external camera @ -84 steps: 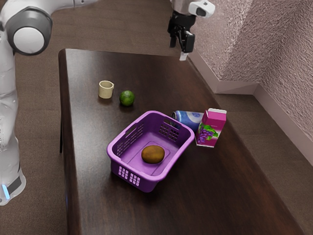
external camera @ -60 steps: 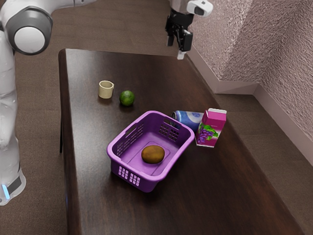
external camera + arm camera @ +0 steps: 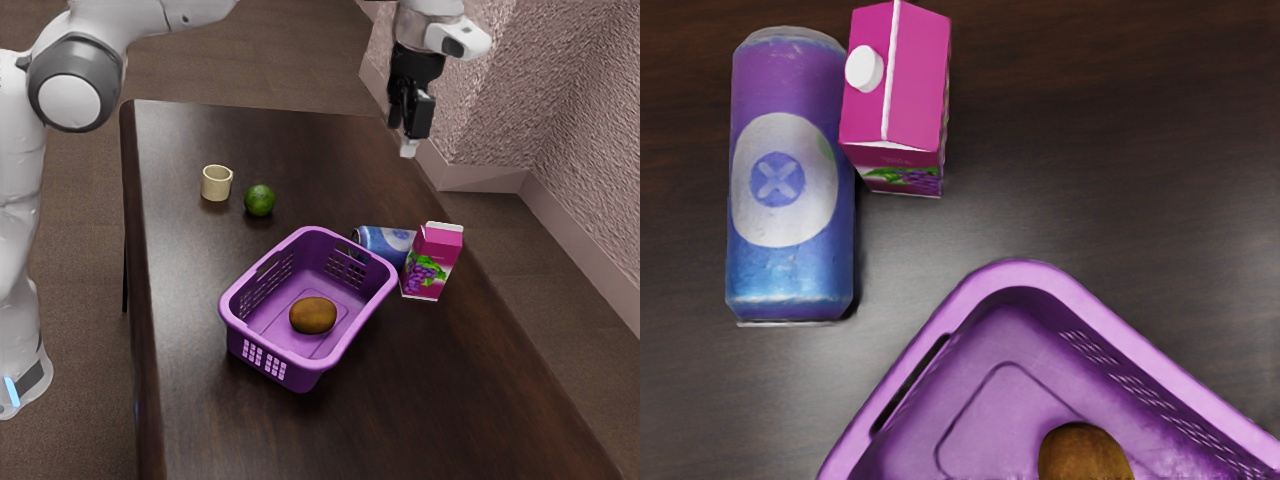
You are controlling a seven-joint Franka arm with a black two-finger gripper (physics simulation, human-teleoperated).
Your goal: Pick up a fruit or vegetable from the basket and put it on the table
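Dark, wood-grained table with a soft sheen, on brown floor beside rough, pinkish-grey walls with pale baseboard. Brown oval fruit inside a purple basket on the tabletop. Black gripper above the table's far end, open or closed impossible to tell.
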